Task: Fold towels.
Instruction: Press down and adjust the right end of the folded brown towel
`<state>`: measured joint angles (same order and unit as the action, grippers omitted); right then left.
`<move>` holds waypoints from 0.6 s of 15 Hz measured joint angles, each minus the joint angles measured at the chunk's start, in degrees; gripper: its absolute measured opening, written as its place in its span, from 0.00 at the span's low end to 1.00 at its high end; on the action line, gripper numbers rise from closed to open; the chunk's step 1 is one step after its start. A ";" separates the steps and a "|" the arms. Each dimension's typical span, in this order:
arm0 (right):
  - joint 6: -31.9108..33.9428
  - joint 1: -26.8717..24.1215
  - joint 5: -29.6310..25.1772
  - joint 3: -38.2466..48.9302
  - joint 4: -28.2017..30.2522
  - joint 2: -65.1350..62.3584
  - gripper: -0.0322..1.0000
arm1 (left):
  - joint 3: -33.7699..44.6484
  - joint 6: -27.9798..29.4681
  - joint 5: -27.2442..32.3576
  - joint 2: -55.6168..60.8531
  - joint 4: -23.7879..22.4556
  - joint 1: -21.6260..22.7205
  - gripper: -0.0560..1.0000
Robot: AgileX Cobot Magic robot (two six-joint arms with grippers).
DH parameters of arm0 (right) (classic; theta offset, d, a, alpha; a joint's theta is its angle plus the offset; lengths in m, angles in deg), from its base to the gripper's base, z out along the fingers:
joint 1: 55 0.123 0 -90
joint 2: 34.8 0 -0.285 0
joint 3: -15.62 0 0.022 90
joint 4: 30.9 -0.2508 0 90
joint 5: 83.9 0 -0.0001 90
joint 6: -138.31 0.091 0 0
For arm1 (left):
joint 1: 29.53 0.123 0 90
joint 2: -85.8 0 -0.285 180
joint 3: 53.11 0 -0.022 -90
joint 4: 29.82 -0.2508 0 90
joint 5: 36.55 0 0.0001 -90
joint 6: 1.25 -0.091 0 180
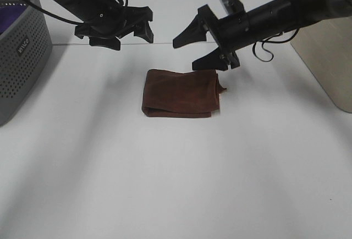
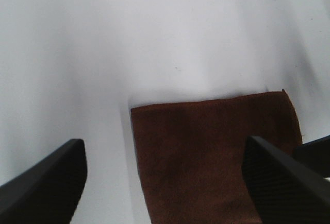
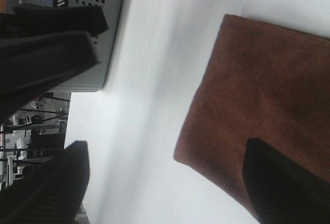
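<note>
A dark reddish-brown towel (image 1: 180, 93) lies folded into a rectangle on the white table, with a loose corner sticking out at its far right. My left gripper (image 1: 133, 31) hangs open above the table, behind and left of the towel, with nothing in it. My right gripper (image 1: 204, 45) hovers open just over the towel's far right corner, apart from it. The left wrist view shows the towel (image 2: 211, 152) between the spread fingers (image 2: 49, 183). In the right wrist view the towel (image 3: 258, 105) lies under one dark finger (image 3: 283, 183).
A grey perforated basket (image 1: 22, 57) with something purple inside stands at the left table edge, also seen as the basket (image 3: 77, 33) in the right wrist view. A beige box (image 1: 330, 57) stands at the far right. Bare white table (image 1: 176, 184) stretches in front of the towel.
</note>
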<state>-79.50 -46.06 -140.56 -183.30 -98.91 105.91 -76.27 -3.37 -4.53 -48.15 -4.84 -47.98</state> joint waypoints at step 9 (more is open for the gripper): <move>4.87 -2.86 2.52 0.00 12.66 3.21 0.79 | 0.00 0.00 2.46 0.00 0.00 0.00 0.78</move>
<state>-74.63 -48.93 -138.04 -183.30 -86.25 109.12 -76.27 -3.37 -2.06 -48.15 -4.84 -47.98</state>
